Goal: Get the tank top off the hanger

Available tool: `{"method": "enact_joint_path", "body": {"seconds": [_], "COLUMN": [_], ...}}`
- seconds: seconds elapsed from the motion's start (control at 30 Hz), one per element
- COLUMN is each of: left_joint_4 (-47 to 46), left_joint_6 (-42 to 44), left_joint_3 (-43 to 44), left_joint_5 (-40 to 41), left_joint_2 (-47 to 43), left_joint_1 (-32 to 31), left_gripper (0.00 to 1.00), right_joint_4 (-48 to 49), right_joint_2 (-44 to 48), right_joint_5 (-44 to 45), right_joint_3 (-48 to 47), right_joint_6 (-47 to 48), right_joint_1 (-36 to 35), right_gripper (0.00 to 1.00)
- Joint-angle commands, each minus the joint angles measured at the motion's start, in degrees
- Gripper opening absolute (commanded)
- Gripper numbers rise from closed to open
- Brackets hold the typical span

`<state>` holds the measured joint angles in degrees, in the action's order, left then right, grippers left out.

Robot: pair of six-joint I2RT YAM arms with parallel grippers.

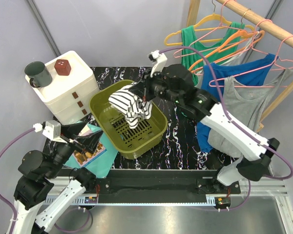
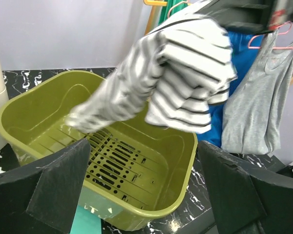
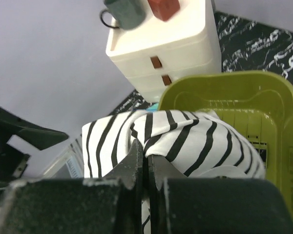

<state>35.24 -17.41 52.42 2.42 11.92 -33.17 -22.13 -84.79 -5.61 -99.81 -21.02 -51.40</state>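
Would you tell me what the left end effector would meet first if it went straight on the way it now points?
Most likely the striped tank top; the left end effector aims at it, though depth is unclear.

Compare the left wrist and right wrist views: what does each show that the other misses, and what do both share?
Only left wrist: the gray tank top and blue garment hanging at right, and the left gripper, open and empty. Only right wrist: the green mug and red block on the white drawers, and the right gripper shut on the striped tank top. Both: the striped tank top held over the olive basket on the black marbled table.
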Motion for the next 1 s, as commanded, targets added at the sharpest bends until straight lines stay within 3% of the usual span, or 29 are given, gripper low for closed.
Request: {"method": "enact_joint_path", "body": {"seconds": [0.0, 0.17, 0.33, 0.37, 0.47, 0.5, 0.57, 0.6, 0.67, 0.97], "left_joint_4": [1.8, 1.8, 2.4, 2.7, 4.5, 5.4, 6.1, 6.5, 6.8, 6.1], "left_joint_6": [2.2, 1.8, 1.4, 1.4, 1.0, 0.9, 0.5, 0.3, -0.5, -2.7], "left_joint_3": [0.9, -0.2, -0.7, -0.5, 0.7, 1.4, 1.6, 1.7, 1.7, 2.0], "left_joint_5": [0.5, -1.4, -5.1, -5.8, -7.7, -8.5, -10.0, -10.4, -11.9, -13.5], "left_joint_2": [-0.9, -2.0, -2.9, -2.9, -2.7, -2.7, -2.9, -3.2, -3.4, -4.0], "left_joint_1": [0.2, 0.2, 0.2, 0.1, 0.2, 0.2, 0.2, 0.2, 0.2, 0.2], "left_gripper": [0.96, 0.96, 0.96, 0.96, 0.97, 0.97, 0.97, 0.97, 0.97, 0.97], "right_joint_4": [4.1, 4.7, 4.9, 4.5, 0.4, -0.1, -0.5, -0.6, -1.2, -9.8], "right_joint_2": [-3.7, -10.2, -21.3, -22.9, -27.7, -27.9, -26.7, -26.0, -23.5, -10.9], "right_joint_5": [4.5, 8.9, 9.8, 11.0, 14.1, 14.6, 15.5, 15.8, 15.9, 16.2], "right_joint_3": [2.7, 2.8, -2.5, -4.6, -8.1, -8.3, -7.2, -6.5, -4.5, -4.3], "right_joint_6": [0.7, 2.1, 2.3, 1.5, -1.0, -1.6, -3.5, -4.1, -5.4, -4.7], "right_joint_1": [-0.4, -0.4, -0.3, -0.4, -0.4, -0.4, -0.3, -0.3, -0.4, -3.5], "right_gripper": [0.06, 0.1, 0.21, 0.32, 0.52, 0.63, 0.71, 0.81, 0.87, 0.93]}}
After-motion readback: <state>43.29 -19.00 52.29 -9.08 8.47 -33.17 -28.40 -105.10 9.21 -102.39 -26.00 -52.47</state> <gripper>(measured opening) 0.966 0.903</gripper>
